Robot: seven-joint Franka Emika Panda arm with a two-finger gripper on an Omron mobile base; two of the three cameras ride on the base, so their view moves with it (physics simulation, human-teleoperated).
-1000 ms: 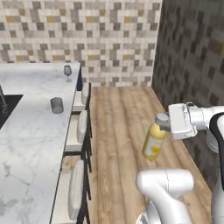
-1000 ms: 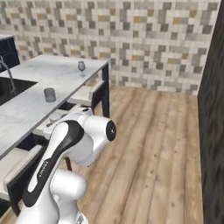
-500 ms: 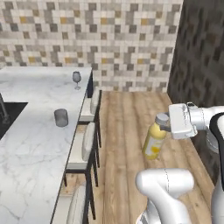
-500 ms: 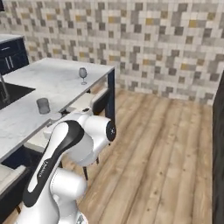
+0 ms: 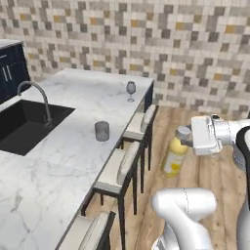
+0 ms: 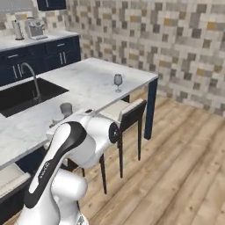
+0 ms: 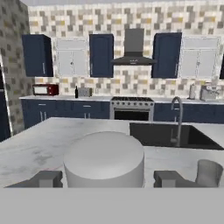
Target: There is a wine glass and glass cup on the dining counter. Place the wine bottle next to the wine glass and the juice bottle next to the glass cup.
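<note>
My gripper [image 5: 185, 139] is shut on the neck of the juice bottle [image 5: 173, 157], a stout yellow bottle held upright in the air over the wooden floor, right of the dining counter [image 5: 58, 161]. In the hand view its grey-white cap [image 7: 104, 158] sits between my fingertips [image 7: 43, 178]. The wine glass [image 5: 131, 90] stands near the counter's far right corner, also in the right base view [image 6: 117, 81]. The glass cup [image 5: 101, 131] stands mid-counter near the right edge [image 6: 66, 108] and at lower right of the hand view [image 7: 209, 173]. The wine bottle stands on the back counter in the hand view, between the red microwave and the toaster.
A dark sink [image 5: 22, 124] with a curved faucet [image 5: 39, 97] is set in the counter's left side. Stools [image 5: 122, 166] line the counter's right side between it and the bottle. Wall cabinets, a stove [image 7: 131, 111] and a hood lie beyond.
The whole picture has shifted: the base has moved, so the counter, glass and cup now lie further right and nearer. The gripper and bottle keep their place relative to the base.
</note>
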